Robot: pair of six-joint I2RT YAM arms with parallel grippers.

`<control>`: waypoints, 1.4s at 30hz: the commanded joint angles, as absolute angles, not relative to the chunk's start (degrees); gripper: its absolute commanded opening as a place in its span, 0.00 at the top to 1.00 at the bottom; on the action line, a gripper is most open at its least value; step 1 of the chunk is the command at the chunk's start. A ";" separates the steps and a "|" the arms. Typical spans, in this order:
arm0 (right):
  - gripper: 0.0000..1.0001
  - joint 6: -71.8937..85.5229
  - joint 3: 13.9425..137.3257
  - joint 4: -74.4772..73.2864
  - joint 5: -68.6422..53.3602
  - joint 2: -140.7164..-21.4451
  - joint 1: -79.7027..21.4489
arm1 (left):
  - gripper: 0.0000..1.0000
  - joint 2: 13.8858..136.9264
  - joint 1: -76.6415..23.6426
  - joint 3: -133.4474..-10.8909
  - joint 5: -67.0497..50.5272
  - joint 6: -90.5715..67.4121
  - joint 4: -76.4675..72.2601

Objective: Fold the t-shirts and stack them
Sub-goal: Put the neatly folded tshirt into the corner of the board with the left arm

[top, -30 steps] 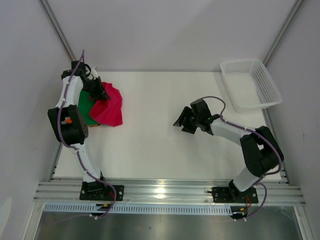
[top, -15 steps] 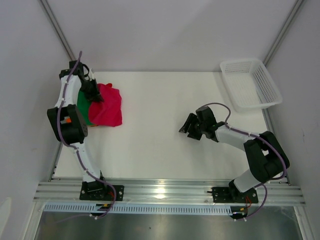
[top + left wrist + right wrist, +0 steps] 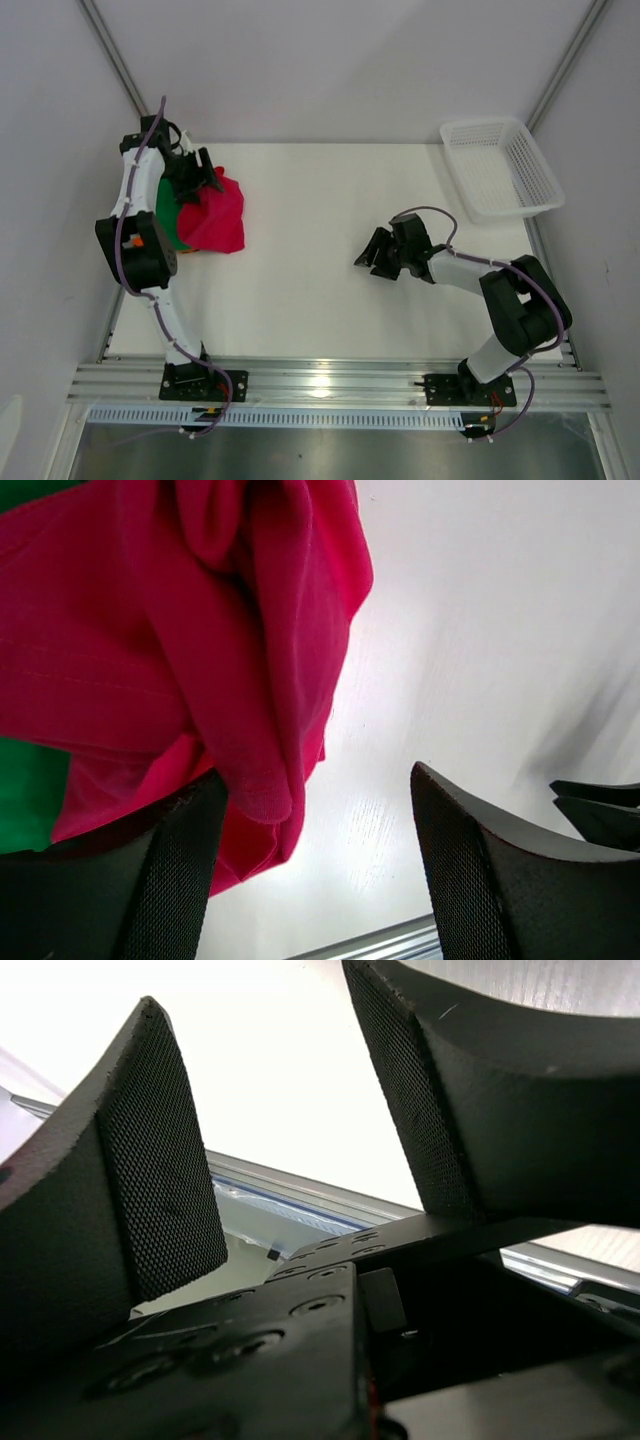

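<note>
One crimson t-shirt (image 3: 218, 215) atop one green t-shirt (image 3: 170, 225) — one white basket (image 3: 505, 170) apart.

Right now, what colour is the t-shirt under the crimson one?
The lower t-shirt is green, best seen in the top external view.

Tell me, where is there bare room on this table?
Wide bare table between the crimson t-shirt and the right end effector, also up to the basket. Crowded far left: green t-shirt underneath, left end effector above.
</note>
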State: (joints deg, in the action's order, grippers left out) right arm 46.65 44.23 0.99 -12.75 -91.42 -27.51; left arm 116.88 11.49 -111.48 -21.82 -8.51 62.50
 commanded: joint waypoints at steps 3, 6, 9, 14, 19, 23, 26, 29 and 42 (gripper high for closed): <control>0.38 46.93 44.03 5.36 -14.76 -93.07 -27.42 | 0.25 111.27 11.34 -114.17 -21.71 -7.73 64.42; 0.38 47.28 44.03 6.06 -15.29 -93.43 -27.33 | 0.25 110.48 11.34 -115.13 -19.17 -7.38 65.65; 0.38 47.29 44.03 6.68 -15.64 -93.69 -27.33 | 0.25 109.52 11.25 -115.67 -13.20 -6.86 66.71; 0.38 47.72 44.03 7.56 -16.17 -94.04 -27.33 | 0.25 108.63 11.51 -112.95 -6.61 -5.80 66.01; 0.39 47.29 44.21 6.60 -16.17 -93.69 -27.07 | 0.26 108.19 11.43 -106.62 -5.80 -4.40 62.06; 0.38 46.58 44.21 5.63 -16.00 -93.08 -26.54 | 0.27 109.25 11.43 -104.59 -5.19 -3.87 61.00; 0.38 46.23 44.21 5.10 -16.08 -92.99 -26.11 | 0.27 109.77 11.43 -103.98 -4.83 -3.52 60.38; 0.39 46.23 44.47 5.01 -16.17 -93.16 -25.67 | 0.27 110.04 11.43 -104.68 -4.48 -3.34 60.38; 0.39 46.14 46.93 5.36 -17.75 -95.71 -25.66 | 0.28 109.43 12.39 -103.38 -5.80 -2.37 56.80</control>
State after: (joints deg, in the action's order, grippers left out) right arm 46.85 44.75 4.58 -16.71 -95.18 -25.76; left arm 110.50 11.66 -103.98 -5.15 -3.95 60.97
